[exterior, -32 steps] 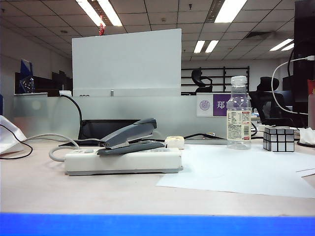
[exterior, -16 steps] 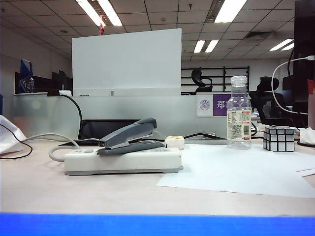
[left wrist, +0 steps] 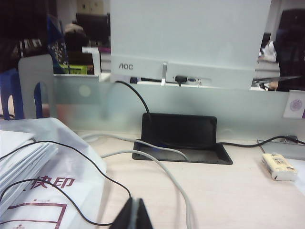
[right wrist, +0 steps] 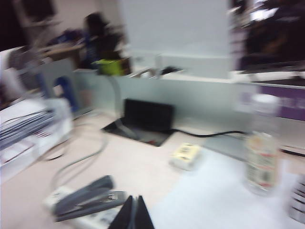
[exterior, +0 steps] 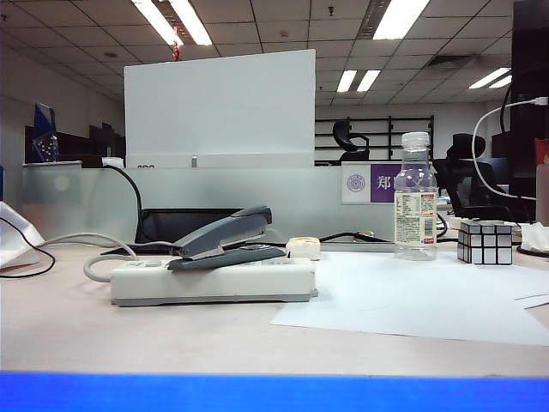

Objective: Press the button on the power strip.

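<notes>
Nothing on the bench [exterior: 171, 335] has shifted since the earlier frames apart from a very slight sideways drift of the whole exterior view. With the long white plastic power strip [exterior: 214, 281] as landmark: a grey stapler [exterior: 225, 240] lies on its top face, its small pale-grey button [exterior: 151, 263] sits at the end where the thick light-grey cable [exterior: 96, 268] leaves, and a small cream block [exterior: 303, 248] rests just behind it. A clear plastic bottle [exterior: 415, 197] and a silver mirror cube [exterior: 485, 242] stand well to its right, on a white paper sheet [exterior: 412, 300]. Behind it a monitor back reads "AOC" [left wrist: 125, 66]; a white bag [left wrist: 52, 191] carries red characters "快印". Neither arm appears in the exterior view. The left gripper [left wrist: 133, 217] hovers over the cable, jaws closed together. The right gripper [right wrist: 133, 215] hangs above the strip's stapler end, jaws also pressed together; that view is blurred.
</notes>
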